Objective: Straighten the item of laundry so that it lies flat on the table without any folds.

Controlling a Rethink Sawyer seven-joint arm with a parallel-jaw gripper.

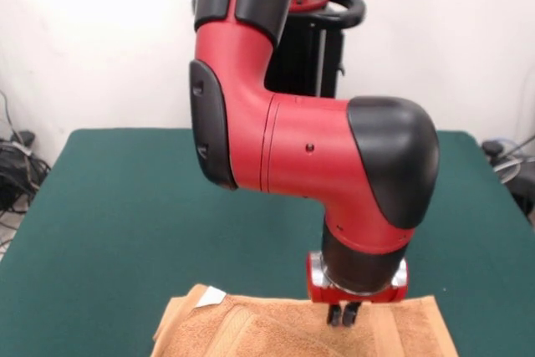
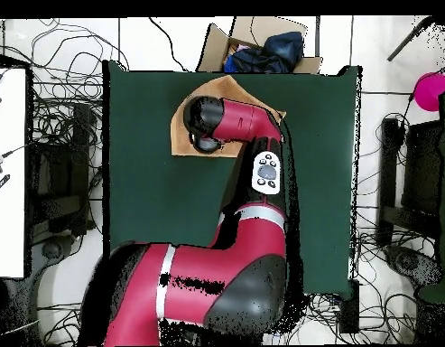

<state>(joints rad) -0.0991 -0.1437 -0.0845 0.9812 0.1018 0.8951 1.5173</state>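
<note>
The item of laundry (image 1: 251, 330), an orange-tan terry towel with a white tag (image 1: 211, 295) at its far left corner, lies at the near edge of the green table (image 1: 125, 206). A raised fold runs across it towards the gripper. My gripper (image 1: 343, 315) points straight down onto the towel's right half, its two dark fingertips (image 1: 334, 316) close together on the cloth. In the overhead view only the rim of the towel (image 2: 182, 137) shows around the arm's head, and the gripper is hidden beneath it.
A cardboard box (image 2: 218, 45) holding dark blue cloth sits just past the table's edge next to the towel. Cables lie on the floor all round. A pink round object (image 2: 431, 90) and a white surface (image 2: 9, 181) flank the table (image 2: 325, 181).
</note>
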